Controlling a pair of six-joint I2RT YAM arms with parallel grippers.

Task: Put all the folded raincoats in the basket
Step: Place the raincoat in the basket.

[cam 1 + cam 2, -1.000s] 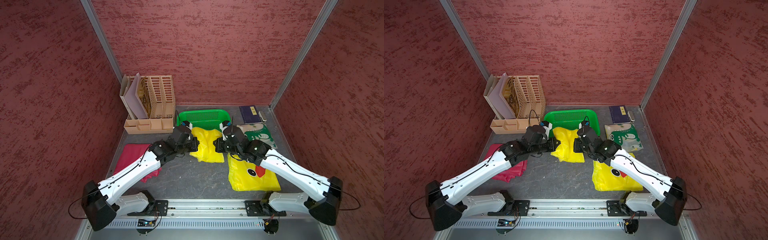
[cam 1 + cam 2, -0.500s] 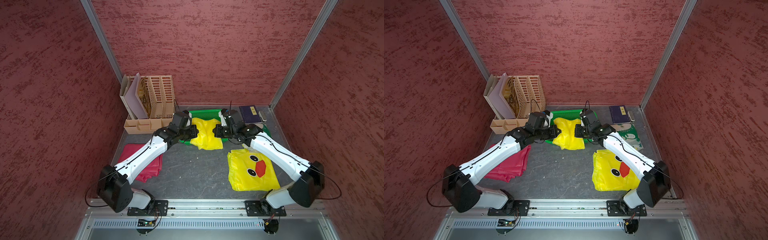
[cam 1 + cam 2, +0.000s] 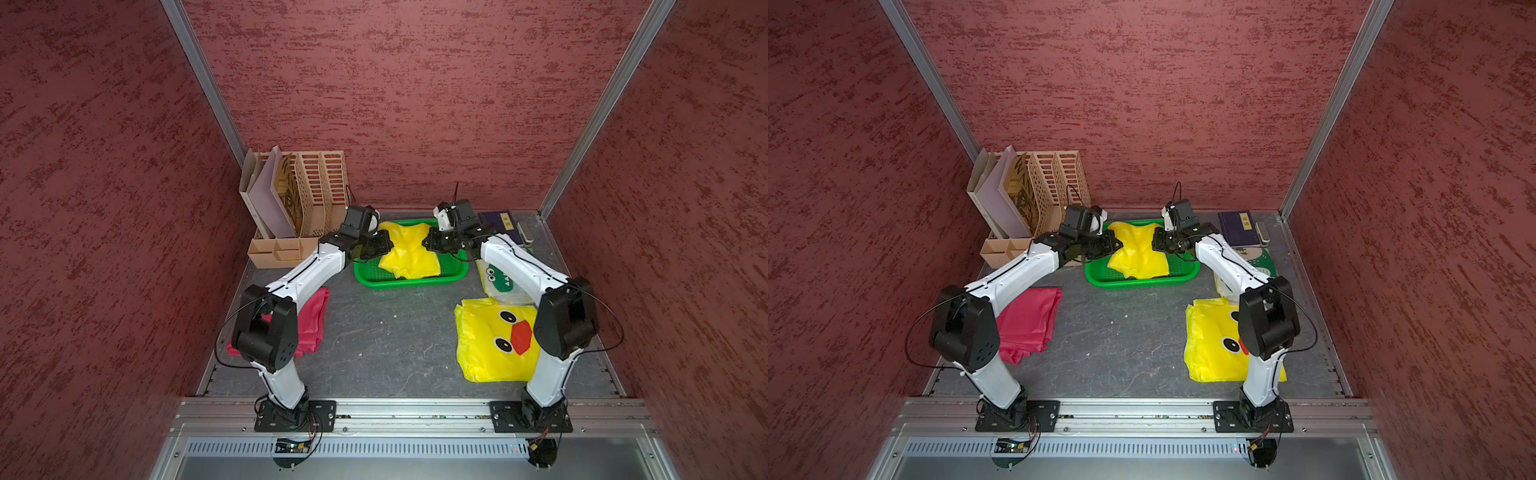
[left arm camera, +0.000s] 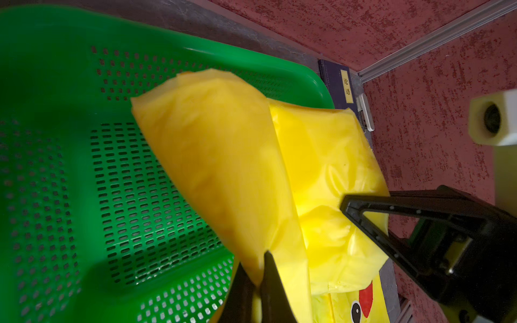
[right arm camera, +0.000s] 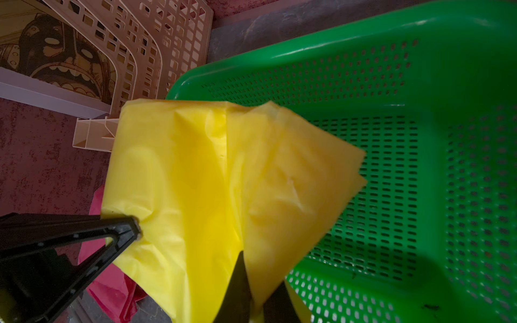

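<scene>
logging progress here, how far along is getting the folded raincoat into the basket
Done: the folded raincoat is lifted and hangs over the basket. In hand: left gripper and right gripper hold opposite edges, jaws shut. Left: lower it in, release, pull back.

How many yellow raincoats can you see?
2. The plain raincoat hangs over the basket, pinched by left gripper and right gripper; the duck-faced raincoat lies on the table, nearer the camera.
</scene>
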